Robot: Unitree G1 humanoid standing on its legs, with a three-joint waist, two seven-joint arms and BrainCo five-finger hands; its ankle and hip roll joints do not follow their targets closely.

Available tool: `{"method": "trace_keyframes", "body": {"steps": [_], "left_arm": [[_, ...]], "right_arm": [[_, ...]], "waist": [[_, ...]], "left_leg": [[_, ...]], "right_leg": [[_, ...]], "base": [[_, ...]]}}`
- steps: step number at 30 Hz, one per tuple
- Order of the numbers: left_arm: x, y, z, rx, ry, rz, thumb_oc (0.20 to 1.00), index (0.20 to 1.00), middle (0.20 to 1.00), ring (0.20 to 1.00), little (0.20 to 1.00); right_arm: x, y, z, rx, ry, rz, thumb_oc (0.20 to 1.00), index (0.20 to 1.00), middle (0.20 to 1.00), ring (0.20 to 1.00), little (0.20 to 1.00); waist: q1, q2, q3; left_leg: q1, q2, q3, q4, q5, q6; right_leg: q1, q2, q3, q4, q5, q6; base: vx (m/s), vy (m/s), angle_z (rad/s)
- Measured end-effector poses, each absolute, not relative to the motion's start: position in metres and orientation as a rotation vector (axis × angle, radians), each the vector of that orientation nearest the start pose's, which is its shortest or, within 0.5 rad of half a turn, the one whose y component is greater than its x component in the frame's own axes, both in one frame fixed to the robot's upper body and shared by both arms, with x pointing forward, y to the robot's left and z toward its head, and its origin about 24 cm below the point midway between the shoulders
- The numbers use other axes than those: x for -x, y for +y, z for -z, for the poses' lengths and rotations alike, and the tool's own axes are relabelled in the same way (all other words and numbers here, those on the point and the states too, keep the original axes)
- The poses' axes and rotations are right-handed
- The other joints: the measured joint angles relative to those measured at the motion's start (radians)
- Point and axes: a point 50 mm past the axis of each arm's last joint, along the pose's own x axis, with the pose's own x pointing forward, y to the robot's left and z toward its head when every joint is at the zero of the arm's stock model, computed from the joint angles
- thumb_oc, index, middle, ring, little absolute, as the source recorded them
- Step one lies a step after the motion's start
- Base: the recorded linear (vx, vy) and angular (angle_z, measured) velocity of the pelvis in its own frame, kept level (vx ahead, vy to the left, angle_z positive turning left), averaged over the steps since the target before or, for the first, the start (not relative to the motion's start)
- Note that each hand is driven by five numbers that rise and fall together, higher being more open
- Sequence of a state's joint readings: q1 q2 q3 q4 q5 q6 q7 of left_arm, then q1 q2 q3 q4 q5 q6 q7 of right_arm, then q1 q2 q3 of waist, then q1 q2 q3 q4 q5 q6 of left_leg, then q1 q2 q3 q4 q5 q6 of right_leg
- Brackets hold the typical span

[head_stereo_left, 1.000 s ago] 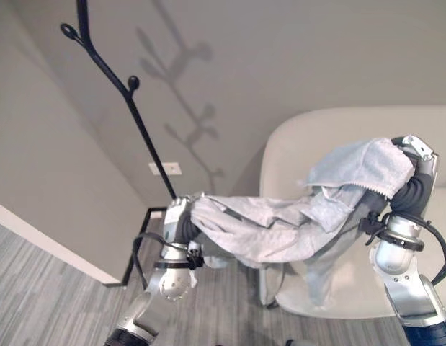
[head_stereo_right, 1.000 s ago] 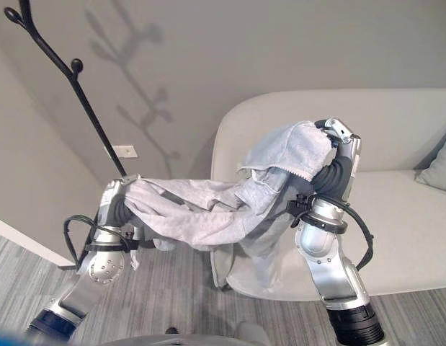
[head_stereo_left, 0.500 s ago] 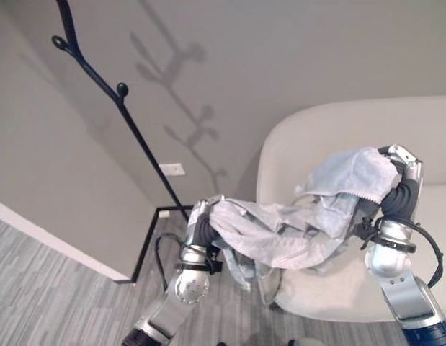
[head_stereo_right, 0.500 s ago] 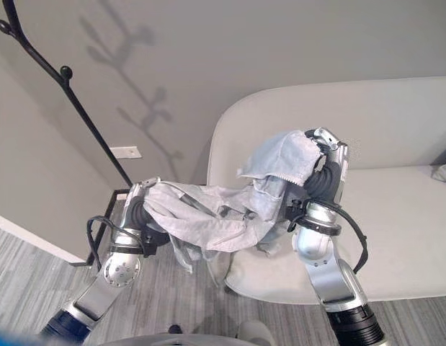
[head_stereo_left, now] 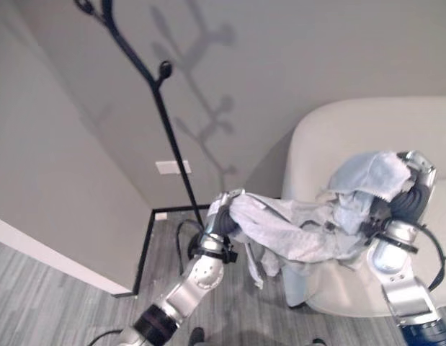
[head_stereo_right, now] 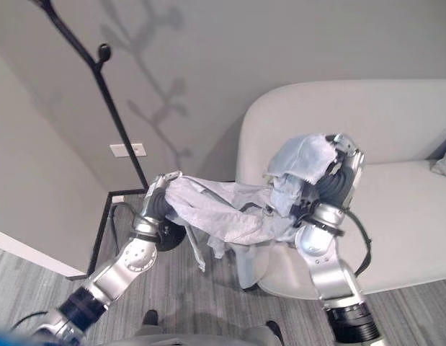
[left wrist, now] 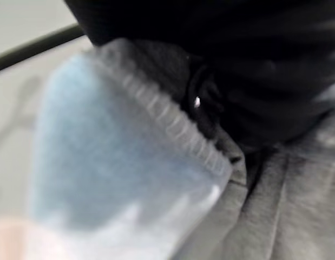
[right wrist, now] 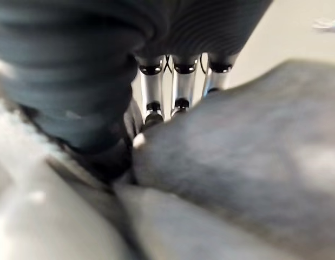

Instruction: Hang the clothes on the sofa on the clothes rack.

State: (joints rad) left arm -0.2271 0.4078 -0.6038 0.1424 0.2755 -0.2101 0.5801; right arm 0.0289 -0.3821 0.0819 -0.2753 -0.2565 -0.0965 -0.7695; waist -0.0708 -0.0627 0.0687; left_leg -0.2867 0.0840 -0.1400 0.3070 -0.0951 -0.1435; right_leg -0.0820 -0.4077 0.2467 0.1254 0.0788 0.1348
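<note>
We see black clothes rack (head_stereo_left: 167, 126) at far left, pole leaning vs grey wall (head_stereo_left: 295, 50), wall socket (head_stereo_left: 172, 167) just beside pole; base on grey floor (head_stereo_right: 208, 303); left hand (head_stereo_left: 221, 220) raised near pole, wrapped in pale grey garment (head_stereo_left: 302, 231), fingers hidden, can't tell if clamped; garment stretched btwn both hands, mid sagging, strip dangling below; right hand (head_stereo_right: 343, 169) up over cream sofa (head_stereo_right: 403, 216), cloth bunched over it; right wrist cam shows fingers (right wrist: 181, 86) curled into fabric, gripping.
</note>
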Motion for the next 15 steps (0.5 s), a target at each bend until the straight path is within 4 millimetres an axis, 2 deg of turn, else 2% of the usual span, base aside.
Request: {"method": "trace_keyframes", "body": {"steps": [1,2,3,4,5,6,7,8,9,10,11,12,15], "left_arm": [[-0.258,0.11,-0.054,-0.637,-0.409,0.117,0.2,0.2,0.2,0.2,0.2],[-0.259,0.12,-0.055,-0.691,-0.417,0.124,0.2,0.2,0.2,0.2,0.2],[-0.261,0.127,-0.057,-0.723,-0.426,0.12,0.2,0.2,0.2,0.2,0.2],[-0.262,0.134,-0.06,-0.748,-0.432,0.105,0.2,0.2,0.2,0.2,0.2],[-0.264,0.14,-0.063,-0.771,-0.443,0.085,0.2,0.2,0.2,0.2,0.2],[-0.265,0.145,-0.066,-0.777,-0.452,0.054,0.2,0.2,0.2,0.2,0.2],[-0.265,0.151,-0.065,-0.78,-0.449,0.016,0.2,0.2,0.2,0.2,0.2],[-0.264,0.153,-0.064,-0.77,-0.442,-0.009,0.2,0.2,0.2,0.2,0.2],[-0.263,0.152,-0.065,-0.766,-0.446,-0.017,0.2,0.2,0.2,0.2,0.2],[-0.258,0.158,-0.065,-0.77,-0.446,-0.039,0.2,0.2,0.2,0.2,0.2],[-0.25,0.165,-0.06,-0.768,-0.417,-0.061,0.2,0.2,0.2,0.2,0.2],[-0.247,0.167,-0.056,-0.769,-0.397,-0.061,0.2,0.2,0.2,0.2,0.2],[-0.238,0.168,-0.05,-0.758,-0.364,-0.053,0.2,0.2,0.2,0.2,0.2]], "right_arm": [[-0.23,-0.203,-0.122,0.439,-0.528,0.595,0.2,0.2,0.2,0.2,0.2],[-0.232,-0.2,-0.122,0.425,-0.525,0.585,0.2,0.2,0.2,0.2,0.2],[-0.232,-0.198,-0.124,0.411,-0.531,0.582,0.2,0.2,0.2,0.2,0.2],[-0.235,-0.196,-0.128,0.396,-0.546,0.572,0.2,0.2,0.2,0.2,0.2],[-0.238,-0.194,-0.132,0.386,-0.558,0.564,0.2,0.2,0.2,0.2,0.2],[-0.24,-0.19,-0.132,0.381,-0.562,0.552,0.2,0.2,0.2,0.2,0.2],[-0.244,-0.185,-0.131,0.379,-0.559,0.529,0.2,0.2,0.2,0.2,0.2],[-0.244,-0.183,-0.128,0.383,-0.546,0.516,0.2,0.2,0.2,0.2,0.2],[-0.245,-0.183,-0.126,0.387,-0.537,0.516,0.2,0.2,0.2,0.2,0.2],[-0.245,-0.182,-0.126,0.385,-0.539,0.51,0.2,0.2,0.2,0.2,0.2],[-0.244,-0.186,-0.126,0.407,-0.539,0.51,0.2,0.2,0.2,0.2,0.2],[-0.244,-0.188,-0.127,0.423,-0.545,0.506,0.2,0.2,0.2,0.2,0.2],[-0.243,-0.195,-0.128,0.44,-0.546,0.529,0.2,0.2,0.2,0.2,0.2]], "waist": [[-0.002,-0.009,-0.002],[0.017,-0.017,-0.005],[0.023,-0.033,-0.01],[0.023,-0.033,-0.011],[0.019,-0.022,-0.014],[0.031,-0.022,-0.013],[0.048,-0.022,-0.013],[0.05,-0.018,-0.017],[0.045,-0.015,-0.018],[0.051,-0.017,-0.02],[0.05,-0.005,-0.017],[0.054,0.003,-0.021],[0.068,0.011,-0.026]], "left_leg": [[0.011,-0.025,0.033,-0.006,-0.016,0.041],[0.011,-0.055,0.056,0.001,-0.027,0.071],[0.017,-0.084,0.088,-0.004,-0.029,0.09],[0.01,-0.108,0.114,-0.002,-0.033,0.115],[0.016,-0.136,0.135,-0.013,-0.032,0.143],[0.024,-0.143,0.162,-0.027,-0.025,0.171],[0.039,-0.14,0.185,-0.045,-0.02,0.168],[0.054,-0.141,0.187,-0.063,-0.016,0.166],[0.063,-0.143,0.188,-0.078,-0.003,0.193],[0.098,-0.143,0.19,-0.141,0.033,0.216],[0.157,-0.139,0.187,-0.246,0.084,0.229],[0.177,-0.143,0.195,-0.273,0.093,0.226],[0.233,-0.16,0.213,-0.337,0.106,0.23]], "right_leg": [[-0.019,-0.001,0.015,-0.001,-0.019,0.027],[-0.018,0.01,0.018,-0.004,0.034,0.002],[-0.03,-0.022,-0.02,-0.005,0.07,-0.019],[-0.039,-0.046,-0.009,-0.02,0.138,-0.027],[-0.07,-0.067,0.012,-0.021,0.241,-0.05],[-0.103,-0.076,-0.003,-0.014,0.303,-0.04],[-0.129,-0.087,-0.043,-0.007,0.321,-0.011],[-0.113,-0.075,-0.08,-0.012,0.245,0.039],[-0.09,-0.051,-0.116,-0.018,0.184,0.054],[-0.069,0.021,-0.167,0.002,0.097,0.059],[-0.035,0.154,-0.161,0.054,-0.067,0.059],[-0.014,0.185,-0.176,0.038,-0.101,0.05],[0.042,0.197,-0.198,-0.031,-0.112,0.065]], "base": [[0.01,0.439,-0.19],[0.01,0.423,-0.42],[0.0,0.434,-0.41],[-0.01,0.538,-0.33],[-0.01,0.387,-0.42],[-0.03,0.344,-0.56],[-0.04,0.209,-0.59],[-0.07,0.31,-0.33],[-0.07,0.423,-0.13],[-0.05,0.412,-0.06],[0.02,0.358,-0.19],[0.06,0.204,-0.2],[0.06,0.135,-0.26]]}}
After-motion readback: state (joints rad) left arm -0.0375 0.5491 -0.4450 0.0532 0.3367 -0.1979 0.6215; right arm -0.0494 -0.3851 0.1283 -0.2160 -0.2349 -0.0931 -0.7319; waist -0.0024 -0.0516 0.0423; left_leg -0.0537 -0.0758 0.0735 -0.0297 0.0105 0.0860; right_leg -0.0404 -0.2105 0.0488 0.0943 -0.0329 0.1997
